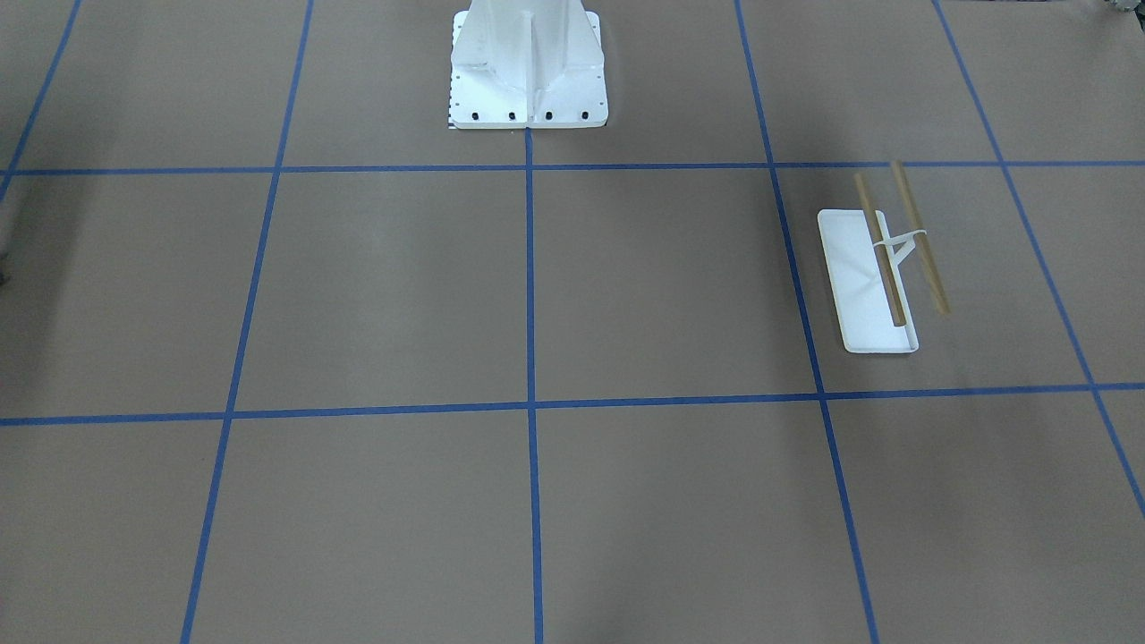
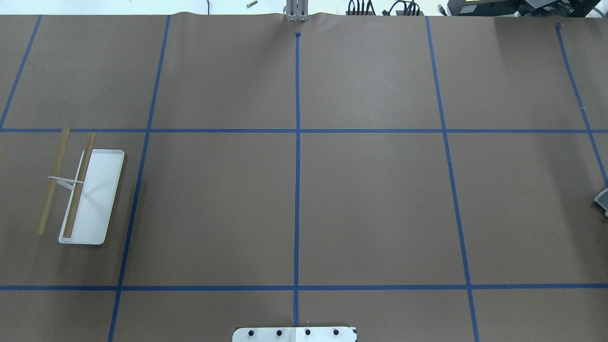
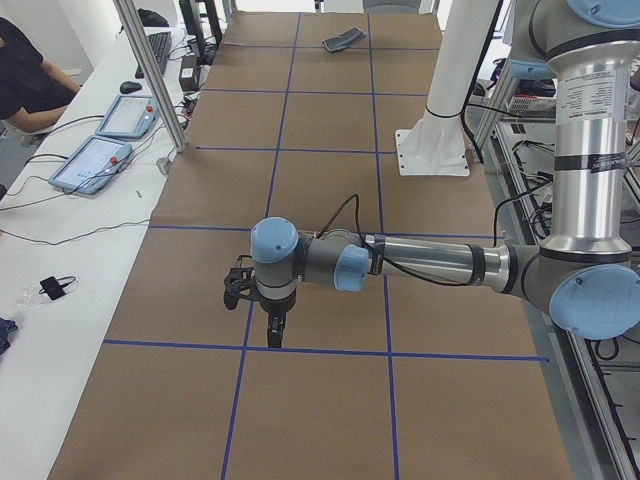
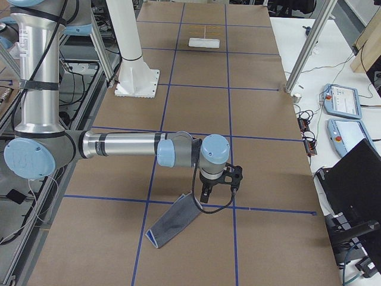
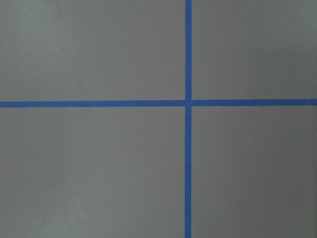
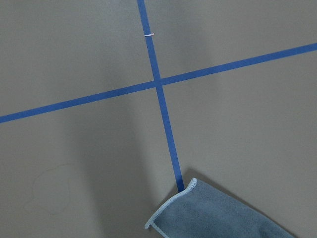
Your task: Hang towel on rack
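The rack [image 1: 881, 268] stands on the brown table with a white tray base and two tan rods; it also shows in the overhead view [image 2: 90, 194] at the left and far off in the exterior right view [image 4: 204, 42]. The grey towel [image 4: 175, 220] with a light trim lies flat on the table below my right gripper [image 4: 205, 192]. Its corner shows in the right wrist view [image 6: 213, 213] and at the overhead view's right edge [image 2: 602, 199]. My left gripper [image 3: 275, 328] hangs over bare table. Both grippers are open.
The white robot pedestal [image 1: 528, 72] stands at the table's robot side. Blue tape lines [image 2: 297, 190] cross the brown paper. An operator [image 3: 25, 80] and control tablets [image 3: 100, 150] are at a side bench.
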Available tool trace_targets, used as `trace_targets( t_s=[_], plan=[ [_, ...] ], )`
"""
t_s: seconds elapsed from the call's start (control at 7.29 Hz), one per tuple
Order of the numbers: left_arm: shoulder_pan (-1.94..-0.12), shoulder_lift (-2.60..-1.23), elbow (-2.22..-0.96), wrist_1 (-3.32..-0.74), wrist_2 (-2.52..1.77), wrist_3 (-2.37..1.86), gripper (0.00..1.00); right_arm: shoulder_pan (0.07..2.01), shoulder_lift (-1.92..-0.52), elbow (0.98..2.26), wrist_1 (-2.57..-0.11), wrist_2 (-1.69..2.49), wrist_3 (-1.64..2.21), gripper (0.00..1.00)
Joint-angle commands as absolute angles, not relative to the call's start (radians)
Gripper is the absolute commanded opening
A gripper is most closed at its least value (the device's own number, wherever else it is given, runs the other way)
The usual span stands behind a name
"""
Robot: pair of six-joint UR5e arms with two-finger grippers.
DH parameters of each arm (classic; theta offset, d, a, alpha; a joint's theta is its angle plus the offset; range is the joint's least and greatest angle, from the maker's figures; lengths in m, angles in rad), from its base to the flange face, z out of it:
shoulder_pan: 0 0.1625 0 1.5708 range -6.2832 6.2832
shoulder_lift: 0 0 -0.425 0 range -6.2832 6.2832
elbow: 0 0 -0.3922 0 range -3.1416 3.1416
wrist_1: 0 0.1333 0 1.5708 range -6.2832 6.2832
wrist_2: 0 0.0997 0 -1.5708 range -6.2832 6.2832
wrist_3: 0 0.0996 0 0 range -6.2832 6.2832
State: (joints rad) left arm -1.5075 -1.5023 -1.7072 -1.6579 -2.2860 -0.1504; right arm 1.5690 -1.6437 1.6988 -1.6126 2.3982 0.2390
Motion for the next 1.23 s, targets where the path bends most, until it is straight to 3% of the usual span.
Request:
trace_targets(
  t_s=[0.0,1.1],
  plan=[
    [-1.506,-1.503,-1.71,-1.658,-2.295,-0.15,0.99,1.569,-1.644,1.701,-1.614,2.402,0.239,1.0],
    [-1.505,-1.512,-1.698,-1.67,-2.296,-0.147,0.99,1.568,-1.631,1.738,-1.609,2.408,0.242,1.0]
  ],
)
